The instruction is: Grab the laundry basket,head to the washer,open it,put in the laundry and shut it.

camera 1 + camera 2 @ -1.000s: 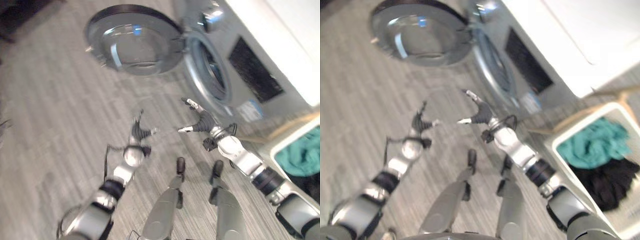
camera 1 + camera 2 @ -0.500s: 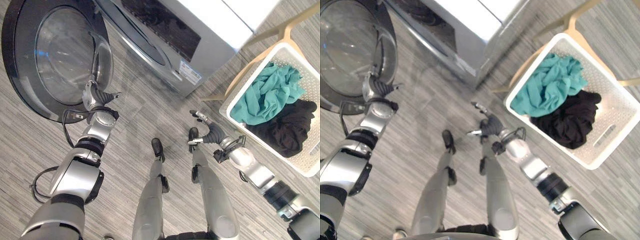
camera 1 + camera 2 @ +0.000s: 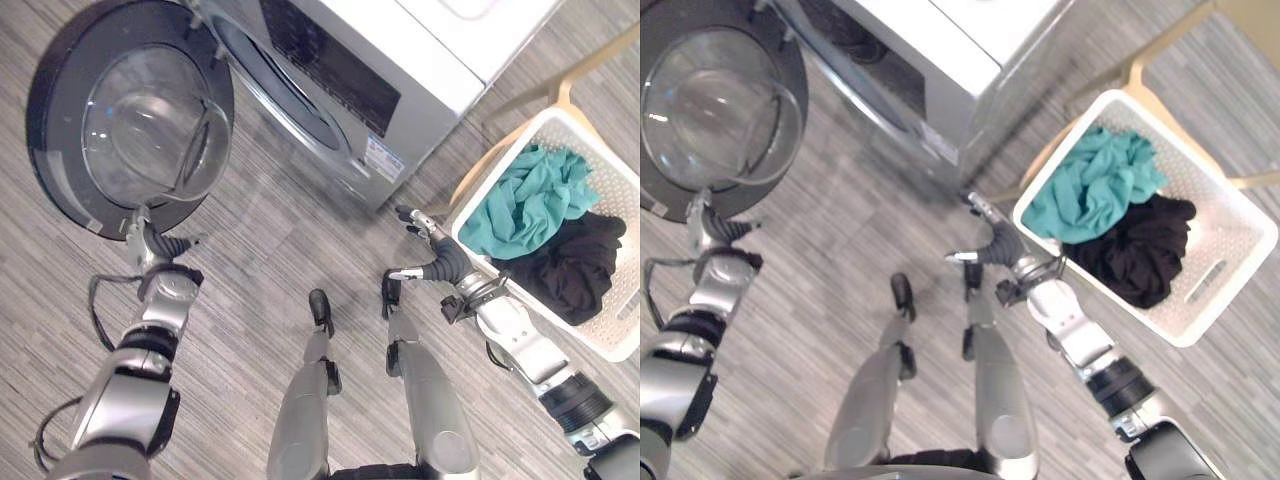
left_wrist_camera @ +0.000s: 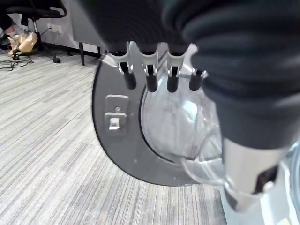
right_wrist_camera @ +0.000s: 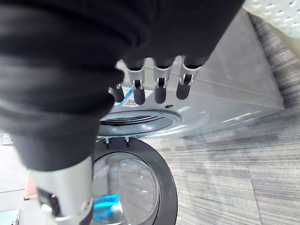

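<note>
The washer (image 3: 400, 70) is a boxy machine with a white top and a silver-grey front panel, and its round door (image 3: 130, 120) hangs wide open: a broad dark ring around a bulging bowl of clear glass. The floor (image 3: 250, 260) is striped grey plank-pattern covering.

The laundry basket (image 3: 1225, 290) is white perforated plastic, rectangular, with a slot handle cut into its rim. It stands on the seat of a pale chair beside the washer. Inside lie a crumpled teal cloth (image 3: 1090, 190) and a bunched black cloth (image 3: 1135, 245), soft and heaped, touching each other.

The right robot hand (image 3: 432, 252) hovers just beside the basket's near wall, apart from it, on the washer side; its fingers (image 5: 159, 86) are relaxed and loosely spread, grasping nothing. The teal cloth is the nearer of the two garments to it.

The left robot hand (image 3: 150, 245) hangs just below the lower rim of the open door, well apart from the basket, with its fingers (image 4: 150, 75) released and straight, holding nothing.
</note>
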`<state>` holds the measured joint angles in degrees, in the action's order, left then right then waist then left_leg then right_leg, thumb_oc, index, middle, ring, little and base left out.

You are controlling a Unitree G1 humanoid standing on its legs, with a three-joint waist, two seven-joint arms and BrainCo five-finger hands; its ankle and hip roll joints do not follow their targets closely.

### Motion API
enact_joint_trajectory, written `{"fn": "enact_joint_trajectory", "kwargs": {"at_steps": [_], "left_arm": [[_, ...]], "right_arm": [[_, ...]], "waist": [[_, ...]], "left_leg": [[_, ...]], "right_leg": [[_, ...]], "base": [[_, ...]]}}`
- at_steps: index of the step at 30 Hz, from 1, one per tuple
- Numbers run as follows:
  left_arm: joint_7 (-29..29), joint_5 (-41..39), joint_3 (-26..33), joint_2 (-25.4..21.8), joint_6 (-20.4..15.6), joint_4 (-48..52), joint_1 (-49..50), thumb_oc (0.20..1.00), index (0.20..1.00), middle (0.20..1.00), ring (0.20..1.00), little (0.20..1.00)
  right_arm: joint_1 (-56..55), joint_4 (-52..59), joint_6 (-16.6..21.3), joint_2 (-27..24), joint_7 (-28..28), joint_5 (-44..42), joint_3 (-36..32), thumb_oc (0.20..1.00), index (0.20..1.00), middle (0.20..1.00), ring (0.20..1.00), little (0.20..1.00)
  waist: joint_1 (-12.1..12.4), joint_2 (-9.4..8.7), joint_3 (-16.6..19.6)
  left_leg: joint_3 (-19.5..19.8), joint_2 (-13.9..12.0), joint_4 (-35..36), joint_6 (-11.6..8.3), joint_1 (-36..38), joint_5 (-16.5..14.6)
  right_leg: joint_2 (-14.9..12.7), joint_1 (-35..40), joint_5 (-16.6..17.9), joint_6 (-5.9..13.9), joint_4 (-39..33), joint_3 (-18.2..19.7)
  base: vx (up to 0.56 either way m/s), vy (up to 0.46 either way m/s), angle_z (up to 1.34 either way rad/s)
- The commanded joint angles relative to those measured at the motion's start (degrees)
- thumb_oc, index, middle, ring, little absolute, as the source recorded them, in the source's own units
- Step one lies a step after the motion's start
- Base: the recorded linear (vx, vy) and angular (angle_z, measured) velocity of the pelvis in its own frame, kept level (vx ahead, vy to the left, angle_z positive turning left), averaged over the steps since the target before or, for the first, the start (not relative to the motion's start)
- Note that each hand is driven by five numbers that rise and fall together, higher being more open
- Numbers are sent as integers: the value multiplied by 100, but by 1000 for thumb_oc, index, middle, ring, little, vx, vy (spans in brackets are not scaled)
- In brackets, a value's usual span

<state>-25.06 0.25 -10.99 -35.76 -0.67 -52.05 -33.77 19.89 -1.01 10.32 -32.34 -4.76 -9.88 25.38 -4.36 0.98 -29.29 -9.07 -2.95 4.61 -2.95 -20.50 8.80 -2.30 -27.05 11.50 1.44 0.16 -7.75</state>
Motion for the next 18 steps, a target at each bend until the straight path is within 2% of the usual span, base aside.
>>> {"fn": "enact_joint_trajectory", "kwargs": {"at_steps": [1, 2, 4, 5, 6, 12, 13, 14, 15, 16, 17, 18], "left_arm": [[26, 6, 123, 523, -376, 460, 1067, 1000, 1000, 1000, 1000, 1000], [25, 9, 127, 527, -370, 472, 1084, 1000, 1000, 1000, 1000, 1000], [225, 48, 226, 994, -425, 745, 2080, 1000, 1000, 1000, 1000, 1000], [225, 49, 226, 996, -423, 750, 2088, 1000, 1000, 1000, 1000, 1000], [414, 88, 320, 1207, -391, 558, 2639, 1000, 1000, 1000, 1000, 1000], [775, 228, 359, 1605, -297, 83, 3472, 1000, 1000, 1000, 1000, 1000], [886, 208, 395, 1732, -274, -96, 3668, 1000, 1000, 1000, 1000, 1000], [885, 208, 397, 1731, -275, -97, 3665, 1000, 1000, 1000, 1000, 1000], [925, 237, 409, 1778, -257, -227, 3732, 1000, 1000, 1000, 1000, 1000], [961, 245, 426, 1796, -224, -347, 3787, 1000, 1000, 1000, 1000, 1000], [971, 213, 492, 1832, -196, -437, 3864, 1000, 1000, 1000, 1000, 1000], [988, 233, 545, 1856, -173, -530, 3868, 1000, 1000, 1000, 1000, 1000]], "right_arm": [[-404, 328, 220, 333, -97, 450, -381, 1000, 1000, 1000, 1000, 1000], [-414, 335, 217, 329, -97, 451, -379, 1000, 1000, 1000, 1000, 1000], [-589, 487, 177, 310, -77, 679, -646, 1000, 1000, 1000, 1000, 1000], [-597, 493, 174, 308, -76, 680, -646, 1000, 1000, 1000, 1000, 1000], [-787, 701, 147, 215, -40, 858, -913, 1000, 1000, 1000, 1000, 1000], [-1139, 1186, 146, 74, -99, 1279, -1450, 1000, 1000, 1000, 1000, 1000], [-1213, 1290, 179, 79, -96, 1412, -1498, 1000, 1000, 1000, 1000, 1000], [-1211, 1292, 178, 80, -96, 1413, -1498, 1000, 1000, 1000, 1000, 1000], [-1255, 1272, 160, 83, -106, 1484, -1546, 1000, 1000, 1000, 1000, 1000], [-1331, 1240, 153, 146, -106, 1478, -1555, 1000, 1000, 1000, 1000, 1000], [-1463, 1196, 165, 246, -153, 1403, -1600, 1000, 1000, 1000, 1000, 1000], [-1582, 1175, 175, 290, -184, 1400, -1676, 1000, 1000, 1000, 1000, 1000]], "waist": [[9, -183, 676], [9, -180, 675], [48, -181, 915], [52, -180, 913], [42, -170, 1096], [-36, -71, 1440], [-15, -29, 1472], [-7, -36, 1478], [23, -15, 1478], [66, 1, 1498], [92, 49, 1564], [48, 34, 1602]], "left_leg": [[-82, 398, -610, 118, 289, -925], [-84, 397, -606, 118, 302, -926], [-212, 381, -690, 172, 699, -1097], [-216, 380, -687, 172, 709, -1098], [-325, 384, -715, 220, 991, -1209], [-593, 363, -649, 287, 1587, -1323], [-811, 283, -584, 287, 1857, -1367], [-822, 286, -575, 286, 1846, -1346], [-953, 239, -529, 268, 1991, -1391], [-1127, 190, -502, 245, 2095, -1402], [-1259, 119, -452, 208, 2351, -1523], [-1341, 73, -450, 193, 2427, -1527]], "right_leg": [[-584, 538, -691, 709, 213, -115], [-582, 549, -691, 709, 210, -113], [-557, 898, -776, 714, 222, 17], [-555, 906, -776, 714, 220, 21], [-527, 1133, -828, 738, 229, 114], [-459, 1452, -932, 782, 359, 253], [-435, 1490, -1003, 800, 571, 40], [-435, 1475, -984, 795, 562, 50], [-494, 1486, -1028, 814, 712, -275], [-641, 1477, -1033, 799, 896, -857], [-808, 1554, -1218, 824, 1170, -1535], [-841, 1548, -1268, 803, 1247, -1687]], "base": [[82, 26, 2], [123, 47, -6], [138, 59, -20], [189, 82, -33], [87, 43, -33], [88, 40, -29], [47, 26, -43], [23, 16, -70], [13, -11, -86], [162, -21, -132], [202, -91, -127], [186, -83, -112]]}}
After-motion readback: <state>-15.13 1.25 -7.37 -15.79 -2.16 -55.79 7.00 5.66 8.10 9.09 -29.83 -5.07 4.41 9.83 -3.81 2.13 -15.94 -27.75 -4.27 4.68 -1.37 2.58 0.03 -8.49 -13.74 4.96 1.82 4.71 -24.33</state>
